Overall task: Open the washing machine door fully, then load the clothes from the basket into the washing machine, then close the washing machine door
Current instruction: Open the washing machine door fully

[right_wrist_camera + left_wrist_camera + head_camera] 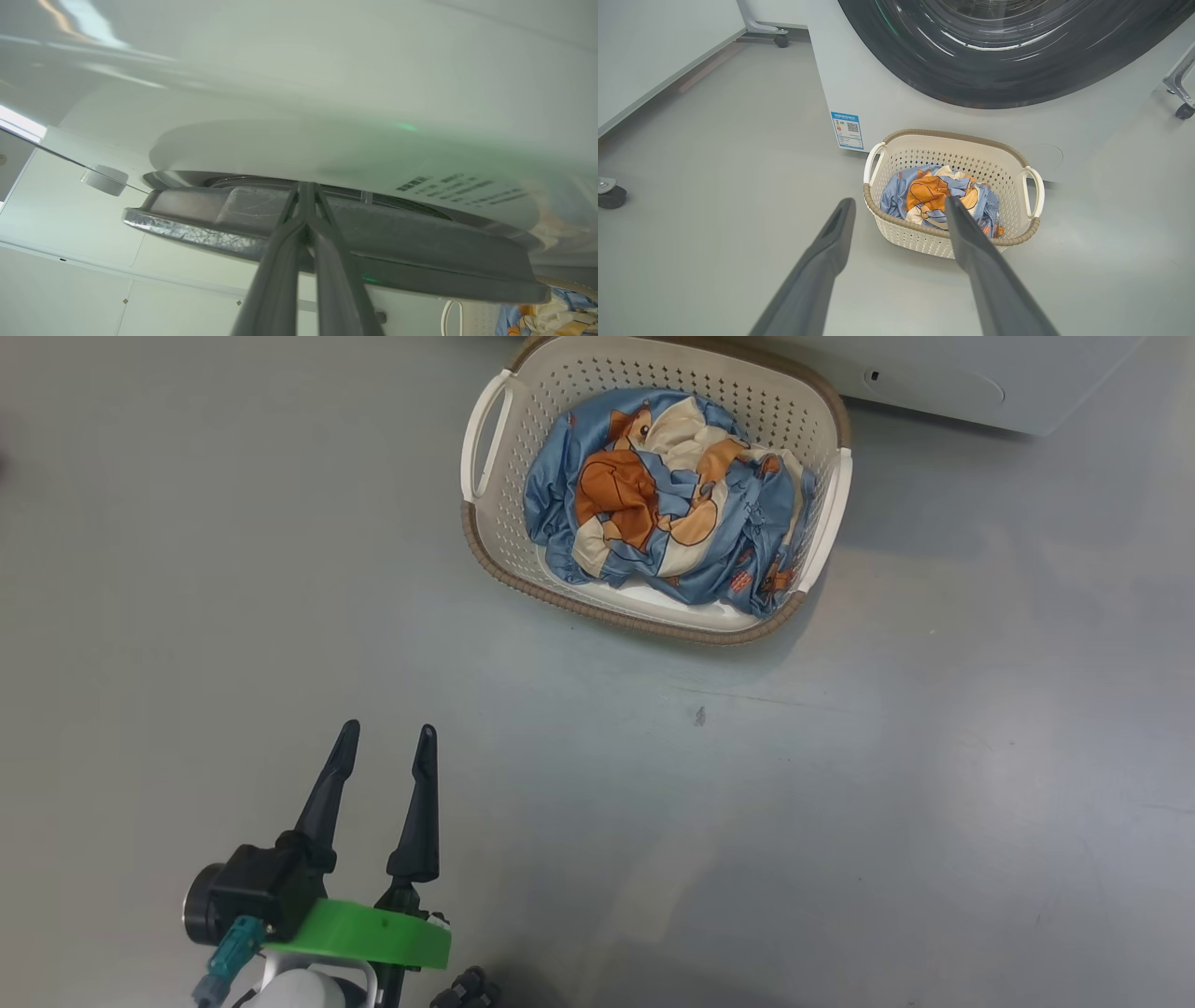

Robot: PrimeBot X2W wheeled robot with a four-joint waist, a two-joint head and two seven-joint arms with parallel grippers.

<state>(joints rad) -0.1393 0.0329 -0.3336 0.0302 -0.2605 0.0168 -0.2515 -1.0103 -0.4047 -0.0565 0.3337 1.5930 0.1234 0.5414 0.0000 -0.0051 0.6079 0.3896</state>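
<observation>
Two dark fingers (280,261) of the right gripper (306,185) are pressed together and pinch nothing. Their tips seem tucked into the seam where the washing machine door (420,252), a grey slab across the middle of the right wrist frame, meets the white washing machine (327,93). To open it well, I judge the tips should hook behind the rim and pull along the hinge's arc until the door stands wide. The left gripper (388,728), lower left of the head frame, is spread and empty, and the clothes (653,495) lie in the basket (653,621) at upper centre.
</observation>
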